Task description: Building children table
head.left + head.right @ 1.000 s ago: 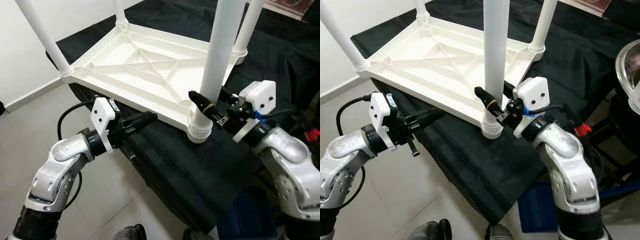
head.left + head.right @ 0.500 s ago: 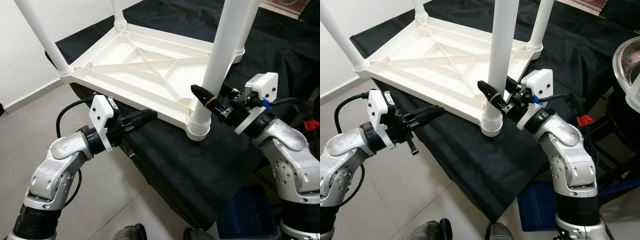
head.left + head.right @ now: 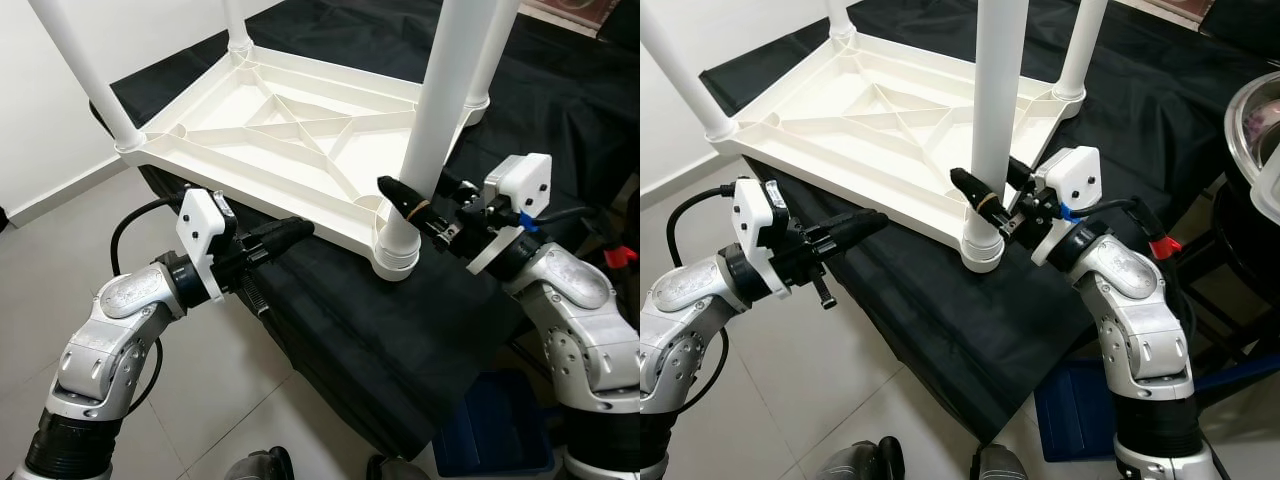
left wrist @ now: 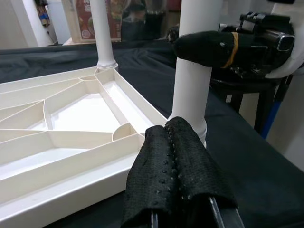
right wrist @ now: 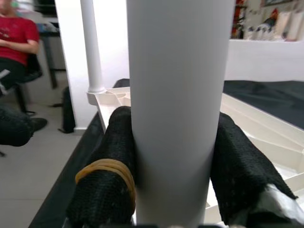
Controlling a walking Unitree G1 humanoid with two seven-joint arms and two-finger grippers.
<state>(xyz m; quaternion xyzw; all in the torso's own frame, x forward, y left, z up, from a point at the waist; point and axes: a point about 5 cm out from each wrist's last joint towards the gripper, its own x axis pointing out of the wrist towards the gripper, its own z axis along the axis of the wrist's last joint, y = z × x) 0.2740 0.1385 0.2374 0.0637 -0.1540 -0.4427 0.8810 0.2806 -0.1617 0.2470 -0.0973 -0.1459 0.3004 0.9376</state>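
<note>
The white children's table top (image 3: 290,140) lay upside down on the black-draped surface (image 3: 400,330), its ribbed underside facing up and its legs rising from the corner sockets. The right tool (image 3: 418,200) was clamped on the near-corner table leg (image 3: 438,110), one finger on each side of the white tube, just above the leg socket (image 3: 396,255); a yellow rubber band (image 5: 105,167) ringed one of its fingers (image 5: 102,190). In the right wrist view the leg stood squarely between both black pads, touching them. The left tool (image 3: 280,235) had its two fingers pressed together, holding nothing, its tip just beside the near edge of the table top and short of the gripped leg. Another leg (image 3: 85,70) stood at the corner beyond the left tool, and two more (image 3: 237,25) at the far corners. A person in a red shirt (image 5: 19,28) sat in the background of the right wrist view
</note>
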